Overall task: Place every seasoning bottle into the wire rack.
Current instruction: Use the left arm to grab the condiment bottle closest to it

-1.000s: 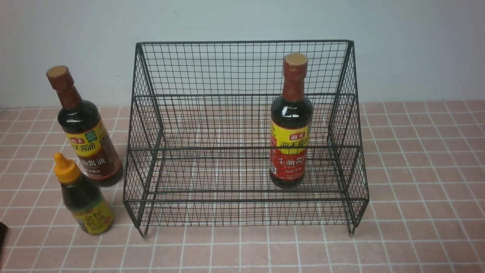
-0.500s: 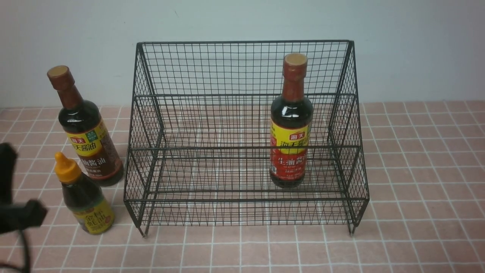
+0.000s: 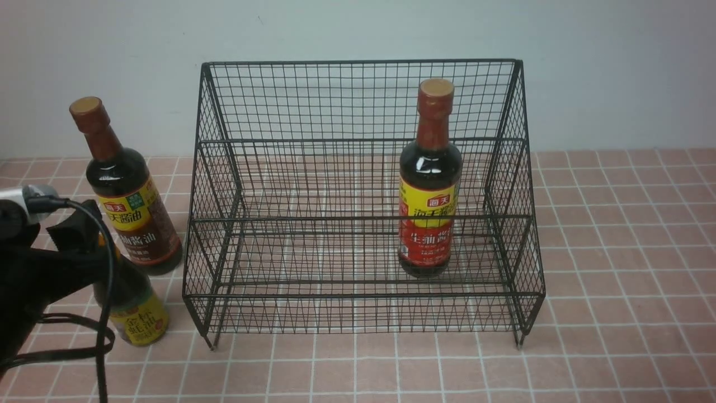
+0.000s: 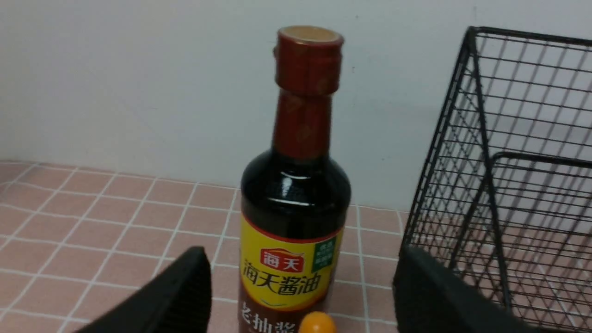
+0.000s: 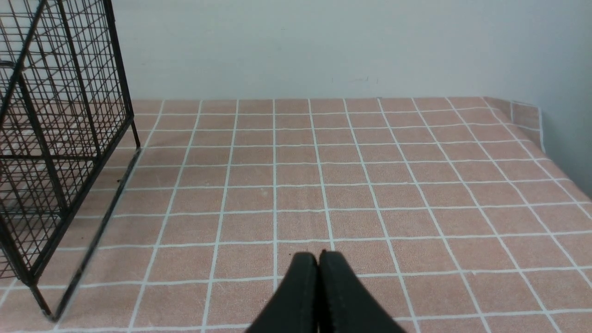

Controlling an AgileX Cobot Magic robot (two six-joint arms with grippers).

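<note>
Back wall (image 3: pixel 615 67): plain pale grey-blue, matte, w/ a few faint scuffs. Worktop (image 3: pixel 615 252): covered in a pink-salmon tile-pattern sheet w/ thin white grid lines, meets the wall at a straight seam. Right wrist view shows a 2nd wall (image 5: pixel 569 92) on the far side; sheet edge (image 5: pixel 525 122) turns up slightly against it. Light even & soft, shadows faint.
</note>
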